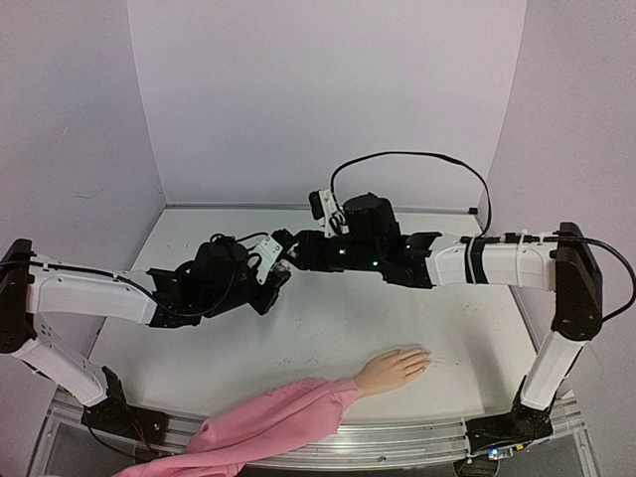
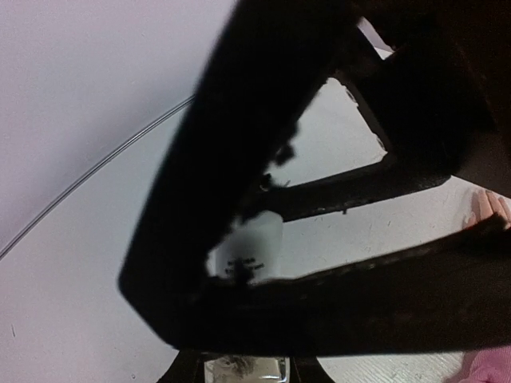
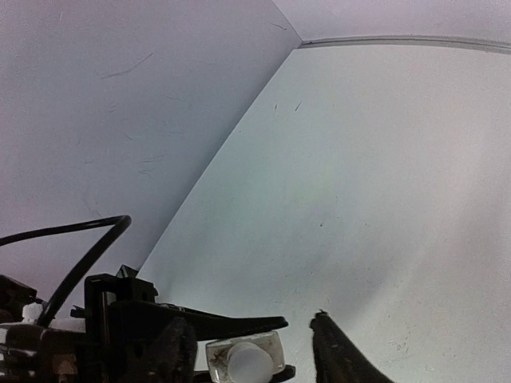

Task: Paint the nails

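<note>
We've got the left fingers [image 3: 215, 323] clamped on the small bottle [image 3: 244, 361], held up above the tabletop [image 1: 328, 328]. The right fingers [image 3: 335, 359] are parted, straddling its white cap without touching it. The nails [image 1: 422, 360] wait bare on the mannequin hand [image 1: 395, 370] at the near edge, well apart from the bottle. Our worry is an off-centre pinch: it could twist the bottle in the left grip, or tip polish out.

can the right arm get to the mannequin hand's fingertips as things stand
Probably yes. The right gripper hangs by the bottle the left gripper holds; the mannequin hand lies at the near edge, right of middle, only bare table between.
</note>
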Robot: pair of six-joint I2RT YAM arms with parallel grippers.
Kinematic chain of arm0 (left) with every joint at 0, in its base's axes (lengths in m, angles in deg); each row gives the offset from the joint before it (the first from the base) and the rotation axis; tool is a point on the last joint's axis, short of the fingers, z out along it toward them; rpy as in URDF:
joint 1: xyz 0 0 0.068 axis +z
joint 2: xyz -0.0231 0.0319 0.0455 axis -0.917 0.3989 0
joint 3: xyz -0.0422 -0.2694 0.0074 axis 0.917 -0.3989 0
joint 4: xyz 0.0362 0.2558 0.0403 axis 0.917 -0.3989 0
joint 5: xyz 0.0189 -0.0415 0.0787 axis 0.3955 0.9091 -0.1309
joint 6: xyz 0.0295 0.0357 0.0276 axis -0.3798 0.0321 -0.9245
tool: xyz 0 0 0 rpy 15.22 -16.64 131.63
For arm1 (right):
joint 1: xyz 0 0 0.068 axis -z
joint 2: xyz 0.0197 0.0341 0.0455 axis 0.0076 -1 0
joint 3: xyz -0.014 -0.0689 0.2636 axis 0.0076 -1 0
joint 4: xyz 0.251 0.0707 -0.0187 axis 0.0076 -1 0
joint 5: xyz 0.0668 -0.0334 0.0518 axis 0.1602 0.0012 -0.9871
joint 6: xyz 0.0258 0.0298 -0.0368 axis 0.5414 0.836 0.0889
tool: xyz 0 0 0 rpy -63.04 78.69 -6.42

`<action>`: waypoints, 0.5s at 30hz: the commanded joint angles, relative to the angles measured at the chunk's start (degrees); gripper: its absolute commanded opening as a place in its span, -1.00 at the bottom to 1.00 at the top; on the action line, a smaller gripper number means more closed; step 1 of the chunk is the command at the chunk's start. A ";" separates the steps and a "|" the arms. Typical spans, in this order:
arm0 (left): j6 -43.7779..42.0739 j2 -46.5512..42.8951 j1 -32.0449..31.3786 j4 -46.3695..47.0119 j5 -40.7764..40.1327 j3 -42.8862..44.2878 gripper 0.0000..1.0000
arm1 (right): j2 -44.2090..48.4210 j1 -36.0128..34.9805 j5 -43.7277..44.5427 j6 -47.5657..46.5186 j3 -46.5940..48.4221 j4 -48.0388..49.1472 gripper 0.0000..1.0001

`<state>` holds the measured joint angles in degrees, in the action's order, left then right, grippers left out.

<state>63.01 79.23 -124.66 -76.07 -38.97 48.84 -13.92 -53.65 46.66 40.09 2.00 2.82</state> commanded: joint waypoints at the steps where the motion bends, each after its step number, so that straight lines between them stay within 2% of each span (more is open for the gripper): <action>1: -0.27 -0.31 -0.29 3.17 -1.06 3.86 -1.00 | -1.79 -0.61 -0.70 0.60 3.50 3.46 -0.18; 5: -0.02 -0.87 -0.28 3.12 -0.66 3.56 -1.00 | -1.91 -0.89 -1.71 0.92 2.63 5.39 -0.55; 7: 0.78 -1.66 -0.28 3.08 0.34 3.22 -1.00 | -1.80 -0.88 -2.70 0.38 2.37 6.01 -0.67; 10: 2.53 -3.63 -0.15 3.00 5.70 2.40 -1.00 | -0.91 -0.76 -3.74 -3.37 2.03 6.19 -0.87; 12: 3.29 -5.89 0.21 2.99 13.87 1.50 -1.00 | 0.36 -0.60 -5.68 -7.33 1.15 6.68 -0.97; 14: 3.23 -8.78 1.94 3.04 30.48 0.04 -1.00 | 1.66 -0.03 -11.21 -13.26 0.23 7.46 -1.00; 15: 3.50 -10.25 3.65 3.12 40.45 -0.62 -1.00 | 2.24 0.33 -17.28 -17.27 -0.54 8.14 -1.00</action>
<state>65.76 75.95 -122.94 -77.62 -30.60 48.44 -15.43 -53.84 42.14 36.28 2.94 6.19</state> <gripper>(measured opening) 0.216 0.155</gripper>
